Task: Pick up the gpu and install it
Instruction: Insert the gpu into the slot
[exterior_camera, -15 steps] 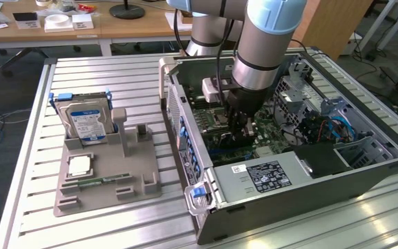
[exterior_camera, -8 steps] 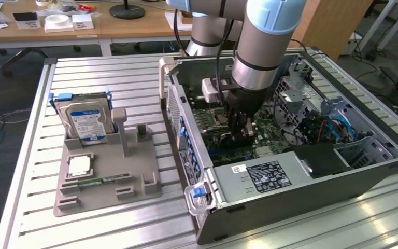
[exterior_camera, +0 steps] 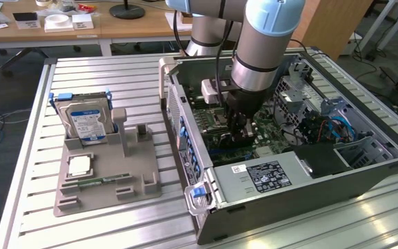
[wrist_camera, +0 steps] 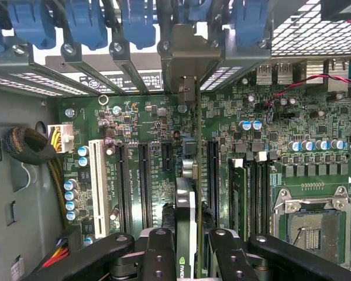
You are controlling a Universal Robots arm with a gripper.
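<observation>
In the wrist view the gpu (wrist_camera: 189, 193) stands edge-on between my fingers (wrist_camera: 158, 252), a thin dark card with a logo near the grip. Its silver bracket (wrist_camera: 187, 64) reaches the rear slot openings of the case. The card's lower edge runs along a long black slot (wrist_camera: 212, 175) on the green motherboard (wrist_camera: 134, 117); I cannot tell whether it is fully seated. My gripper (wrist_camera: 188, 260) is shut on the card. From the exterior view, the gripper (exterior_camera: 240, 132) is deep inside the open computer case (exterior_camera: 310, 181), pointing straight down at the motherboard (exterior_camera: 209, 116).
Blue slot clips (wrist_camera: 82, 26) line the case's rear wall. A power supply (exterior_camera: 268, 176) and blue cables (exterior_camera: 330, 127) crowd the case. Beside the case, on the exterior view's left, a grey holder (exterior_camera: 126, 194) carries a blue-labelled hard drive (exterior_camera: 85, 122) and a green memory stick (exterior_camera: 105, 180).
</observation>
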